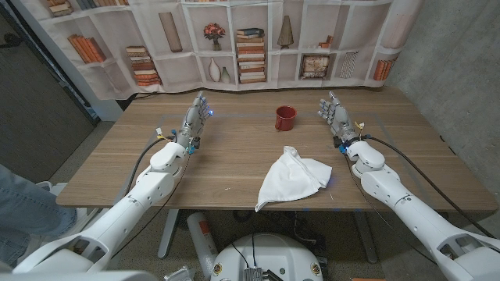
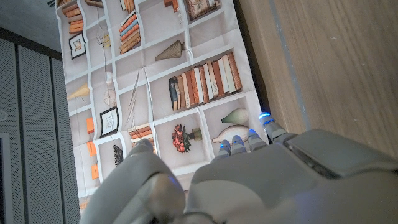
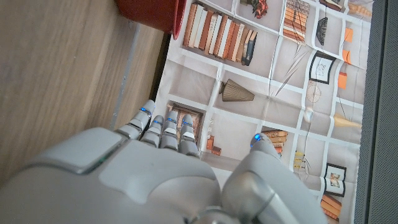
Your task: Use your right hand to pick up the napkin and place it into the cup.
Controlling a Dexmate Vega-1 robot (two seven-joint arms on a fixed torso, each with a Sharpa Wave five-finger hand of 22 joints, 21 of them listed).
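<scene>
A white napkin lies crumpled on the wooden table, near the front edge and a little right of the middle. A red cup stands upright behind it, toward the table's far side; its rim also shows in the right wrist view. My right hand is to the right of the cup, fingers apart and reaching toward the back, holding nothing; its palm side shows in the right wrist view. My left hand stands at the far left, also empty with fingers apart.
A printed bookshelf backdrop hangs behind the table's far edge. A person's leg in jeans is at the left edge of the head view, beside the table.
</scene>
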